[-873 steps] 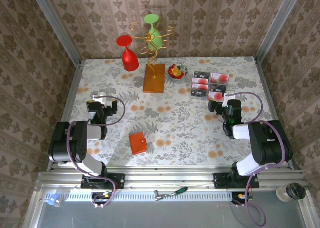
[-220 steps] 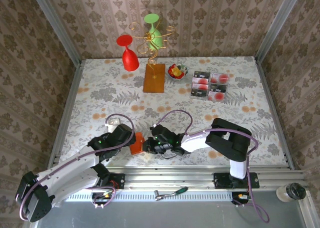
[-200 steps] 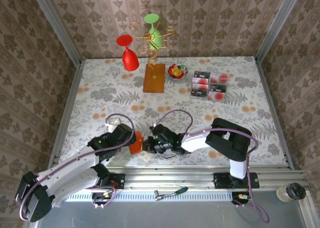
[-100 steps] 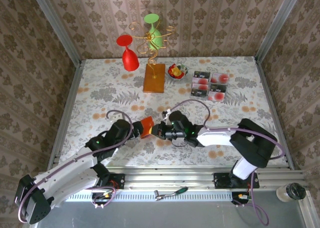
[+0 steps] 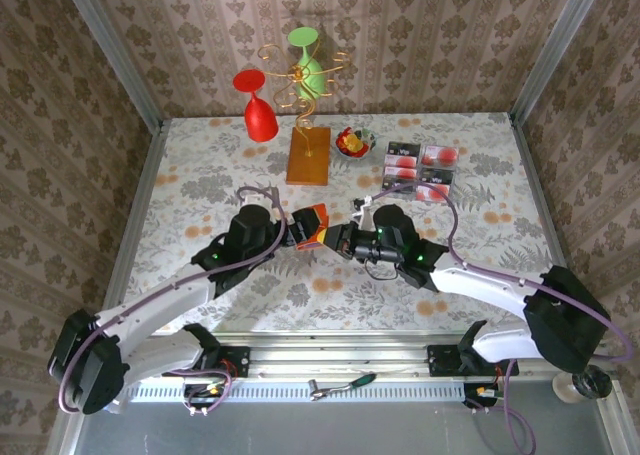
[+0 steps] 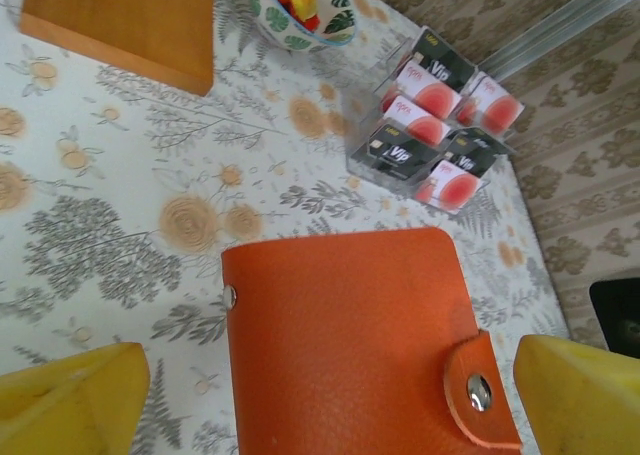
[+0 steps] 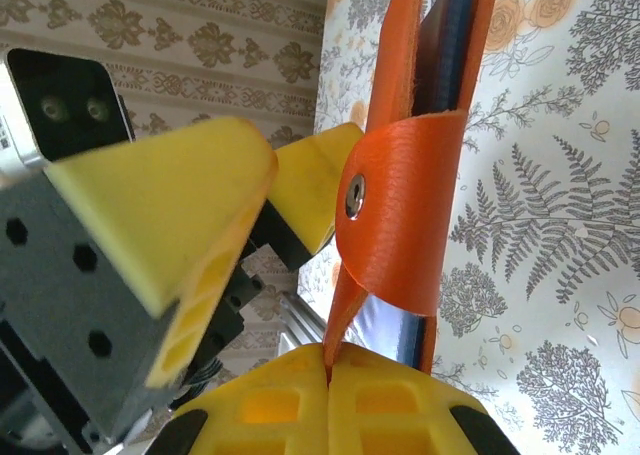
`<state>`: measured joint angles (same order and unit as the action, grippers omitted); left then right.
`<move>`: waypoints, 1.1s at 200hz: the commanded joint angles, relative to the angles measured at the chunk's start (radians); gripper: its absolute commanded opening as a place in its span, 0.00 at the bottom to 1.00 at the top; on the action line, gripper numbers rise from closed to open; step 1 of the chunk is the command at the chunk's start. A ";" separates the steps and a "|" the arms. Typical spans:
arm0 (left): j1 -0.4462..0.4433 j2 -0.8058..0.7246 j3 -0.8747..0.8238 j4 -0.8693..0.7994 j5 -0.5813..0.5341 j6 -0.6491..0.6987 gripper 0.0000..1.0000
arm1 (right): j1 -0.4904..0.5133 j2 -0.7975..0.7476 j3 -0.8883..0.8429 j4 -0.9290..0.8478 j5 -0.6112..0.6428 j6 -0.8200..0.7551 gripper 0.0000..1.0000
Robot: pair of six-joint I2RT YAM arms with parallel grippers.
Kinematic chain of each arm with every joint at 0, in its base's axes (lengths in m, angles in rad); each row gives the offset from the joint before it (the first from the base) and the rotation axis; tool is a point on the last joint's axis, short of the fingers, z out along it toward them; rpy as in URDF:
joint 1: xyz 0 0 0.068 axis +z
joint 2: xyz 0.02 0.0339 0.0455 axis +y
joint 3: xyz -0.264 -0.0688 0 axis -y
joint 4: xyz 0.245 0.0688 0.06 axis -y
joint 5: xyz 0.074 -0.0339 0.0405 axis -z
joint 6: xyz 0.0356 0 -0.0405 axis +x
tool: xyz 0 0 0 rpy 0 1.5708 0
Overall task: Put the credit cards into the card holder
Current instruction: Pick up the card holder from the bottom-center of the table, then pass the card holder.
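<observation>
The two arms meet over the middle of the flowered table [image 5: 200,175], with the holder [image 5: 313,223] between them. The right gripper [image 7: 328,360] has it: its yellow fingers are pressed together on one thin orange edge, and the holder stands on end in that wrist's view, its covers gaping a little over a dark blue inside. The strap wraps round the open side with its snap [image 7: 353,197] on the cover (fastened, by the look of it).

The left gripper [image 6: 330,365] is spread wide, one finger on each side of the holder. There is bare table between the left-hand finger [image 6: 70,400] and the leather. The other finger sits just beside the strap tab, and I cannot tell whether it touches. It has hold of nothing.

From above, the holder looks raised off the table rather than lying on it.

The cards [image 5: 420,170] sit together towards the far right, dark ones and pinkish ones with red spots, well apart from the holder. Left of them is the bowl [image 5: 355,141], and further left the orange-brown block [image 5: 308,155] with its wire stand.
</observation>
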<state>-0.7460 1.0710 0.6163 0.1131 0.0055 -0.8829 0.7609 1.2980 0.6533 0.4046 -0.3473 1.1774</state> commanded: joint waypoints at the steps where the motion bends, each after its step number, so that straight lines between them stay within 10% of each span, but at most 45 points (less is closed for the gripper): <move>1: 0.024 0.038 -0.003 0.145 0.080 -0.055 0.95 | -0.014 -0.029 -0.030 -0.009 0.012 -0.006 0.00; 220: 0.080 0.211 -0.047 0.526 0.195 -0.302 0.82 | -0.091 -0.052 -0.033 0.174 -0.072 0.099 0.00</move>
<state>-0.6724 1.2644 0.5770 0.5648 0.1738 -1.1500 0.6720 1.2388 0.5953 0.5087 -0.3908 1.2575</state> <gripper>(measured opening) 0.816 0.067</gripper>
